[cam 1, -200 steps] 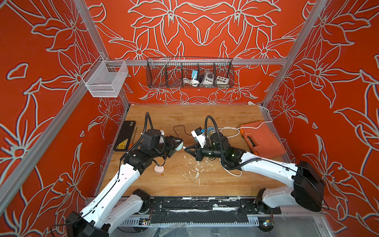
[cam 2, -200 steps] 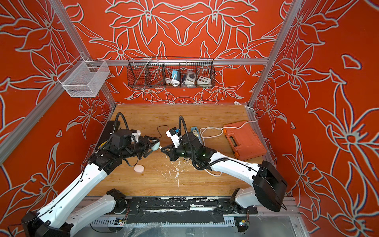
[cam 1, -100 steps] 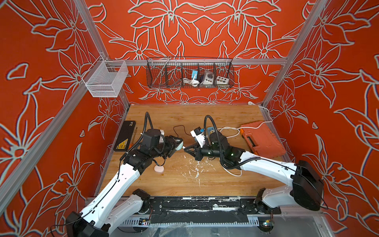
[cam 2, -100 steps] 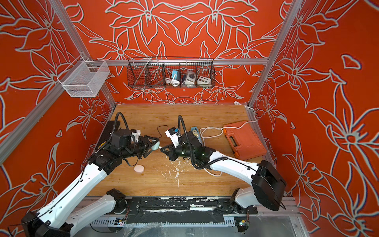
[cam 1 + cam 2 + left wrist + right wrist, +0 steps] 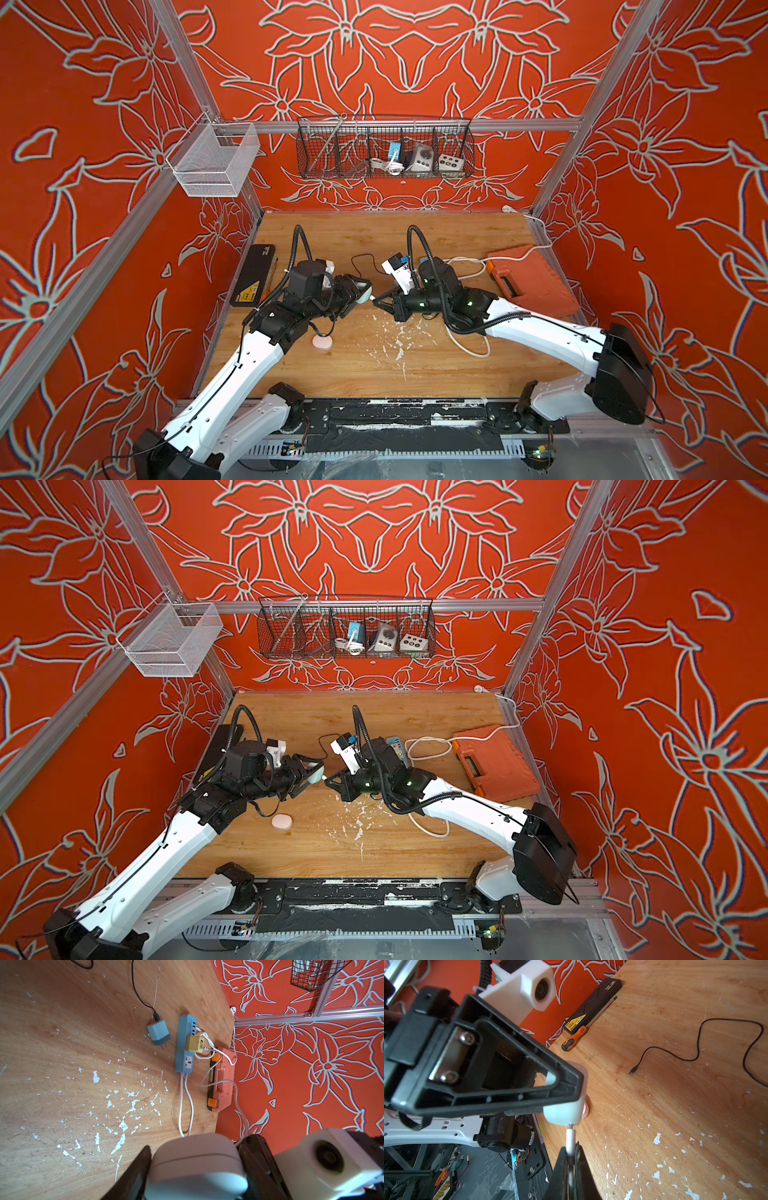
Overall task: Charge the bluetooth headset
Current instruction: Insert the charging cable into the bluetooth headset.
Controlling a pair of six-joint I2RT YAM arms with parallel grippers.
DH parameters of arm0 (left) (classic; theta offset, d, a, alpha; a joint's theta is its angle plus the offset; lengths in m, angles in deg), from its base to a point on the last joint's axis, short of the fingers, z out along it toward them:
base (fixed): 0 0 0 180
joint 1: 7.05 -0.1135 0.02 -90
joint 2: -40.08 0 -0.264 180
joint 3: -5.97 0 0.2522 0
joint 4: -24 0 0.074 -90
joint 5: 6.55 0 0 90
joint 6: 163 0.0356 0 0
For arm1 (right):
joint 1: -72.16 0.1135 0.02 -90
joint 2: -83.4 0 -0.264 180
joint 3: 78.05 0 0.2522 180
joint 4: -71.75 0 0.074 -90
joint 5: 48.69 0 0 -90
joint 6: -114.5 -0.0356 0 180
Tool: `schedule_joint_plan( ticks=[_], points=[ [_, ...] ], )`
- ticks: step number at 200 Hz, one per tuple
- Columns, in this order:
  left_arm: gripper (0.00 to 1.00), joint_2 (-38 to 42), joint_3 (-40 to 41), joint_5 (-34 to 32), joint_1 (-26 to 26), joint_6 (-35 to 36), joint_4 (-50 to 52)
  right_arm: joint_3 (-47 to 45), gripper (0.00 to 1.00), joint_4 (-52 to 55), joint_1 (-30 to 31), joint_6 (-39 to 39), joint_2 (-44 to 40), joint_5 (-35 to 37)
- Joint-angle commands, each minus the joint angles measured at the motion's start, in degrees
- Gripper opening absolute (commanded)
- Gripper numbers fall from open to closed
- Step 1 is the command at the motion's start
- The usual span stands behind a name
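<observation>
White headset case [image 5: 564, 1110] in left pincer [image 5: 312, 773], plug [image 5: 570, 1139] touching

Wooden table [image 5: 415, 232] bears power strip [image 5: 184, 1057], orange case [image 5: 536, 274], black cable [image 5: 716, 1043].

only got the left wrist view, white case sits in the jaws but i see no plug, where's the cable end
observer: the right gripper is shut on a white plug, which points at the case.
operator: is it in
observer: its metal tip touches the end of the case; I cannot tell whether it is seated.
</observation>
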Motion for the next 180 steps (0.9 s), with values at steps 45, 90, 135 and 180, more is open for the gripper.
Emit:
schedule_joint_plan(
  ticks=[45,90,135,180],
  points=[
    [0.34,-1.07,-1.90,7.26,2.61,-0.48,-0.46,4.57,0.00,-5.12,0.52,3.40,2.81,0.87],
    [0.27,-1.08,-2.42,10.02,2.70,0.13,-0.59,4.39,0.00,-6.87,0.52,8.14,2.43,-1.30],
    [0.21,-0.93,-2.79,13.01,2.70,0.91,-0.68,4.58,0.00,-3.61,0.17,12.60,1.45,-0.31],
    [0.19,-1.34,-2.62,14.15,2.70,-0.15,-1.95,5.20,0.00,-5.70,0.17,12.18,2.13,-2.17]
  ],
)
